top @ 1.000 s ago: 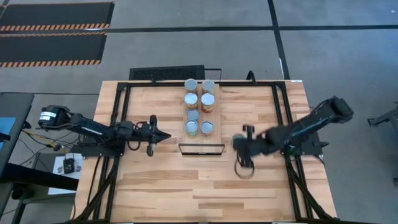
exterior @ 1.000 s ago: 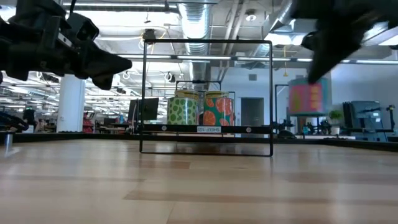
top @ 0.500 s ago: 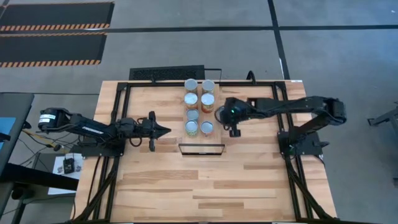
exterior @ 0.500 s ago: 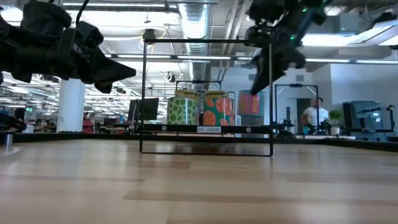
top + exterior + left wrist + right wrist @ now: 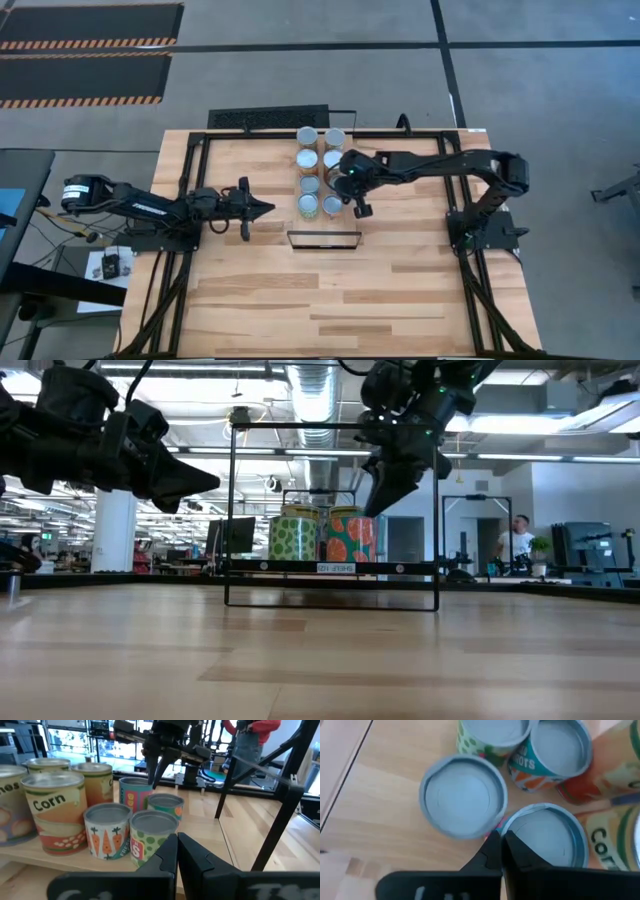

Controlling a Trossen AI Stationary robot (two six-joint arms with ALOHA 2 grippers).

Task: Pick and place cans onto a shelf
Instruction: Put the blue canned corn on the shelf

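Observation:
Several cans [image 5: 320,170] stand upright in two rows on the pale wooden shelf [image 5: 45,857]; they also show in the left wrist view [image 5: 107,835] and from above in the right wrist view [image 5: 464,795]. One pink-and-teal can [image 5: 131,795] stands at the row's right side. My right gripper [image 5: 360,207] is shut and hangs just above this can, fingers pointing down [image 5: 154,772]; whether it touches the can's top, I cannot tell. My left gripper [image 5: 266,210] is shut and empty, level, left of the cans, pointing at them.
A black metal frame [image 5: 335,428] rises around the shelf, with posts [image 5: 280,805] near the cans. A tall Corn can [image 5: 52,812] stands at the row's far part. A person [image 5: 515,540] is in the room beyond the table.
My right gripper has swung from the table's right near part toward the far left, to above the cans. The pink-and-teal can that hung under it a second ago now stands on the shelf among the others. My left gripper has crept slightly toward the cans.

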